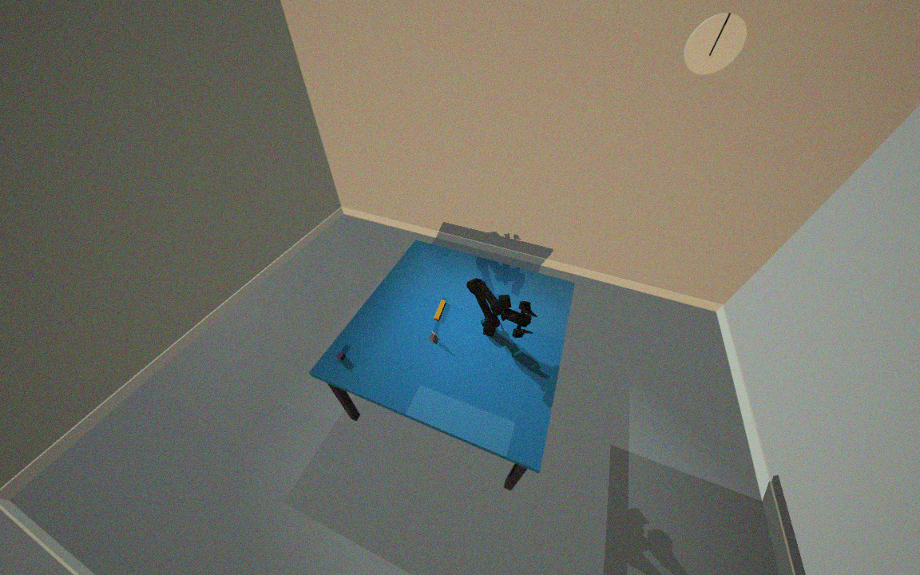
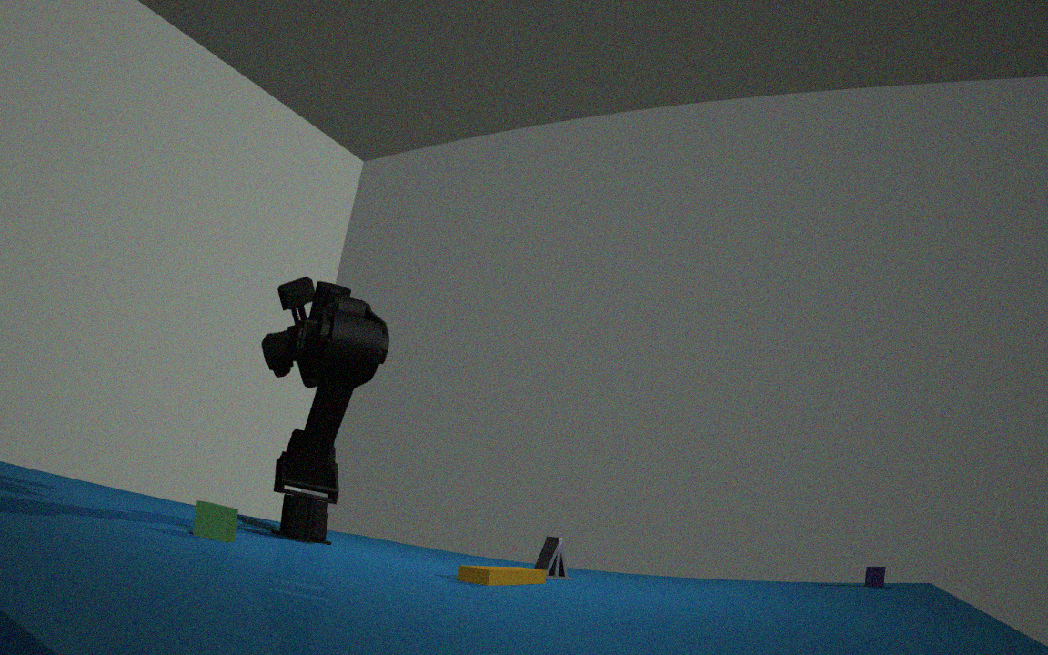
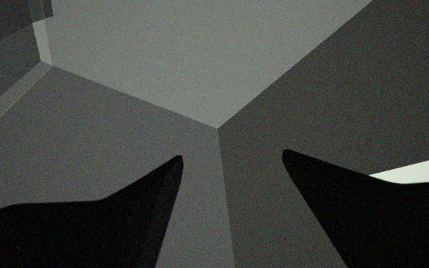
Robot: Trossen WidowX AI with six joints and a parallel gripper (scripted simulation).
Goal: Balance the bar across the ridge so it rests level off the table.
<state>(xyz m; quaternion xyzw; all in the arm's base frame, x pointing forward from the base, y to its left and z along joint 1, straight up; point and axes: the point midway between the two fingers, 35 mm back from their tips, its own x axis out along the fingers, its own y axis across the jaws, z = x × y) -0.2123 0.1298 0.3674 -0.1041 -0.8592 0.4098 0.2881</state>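
Gripper [image 1: 534, 323] [image 3: 232, 157] fingers stand wide apart, holding nothing, high above the table [image 1: 391, 343] [image 2: 674, 615]; the yellow bar [image 1: 439, 309] [image 2: 501, 576] lies well below and away from them.

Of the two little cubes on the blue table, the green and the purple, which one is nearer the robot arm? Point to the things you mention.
The green cube [image 2: 215, 521]: it sits close to the arm's base, while the purple cube [image 1: 341, 355] [image 2: 874, 577] is far off.
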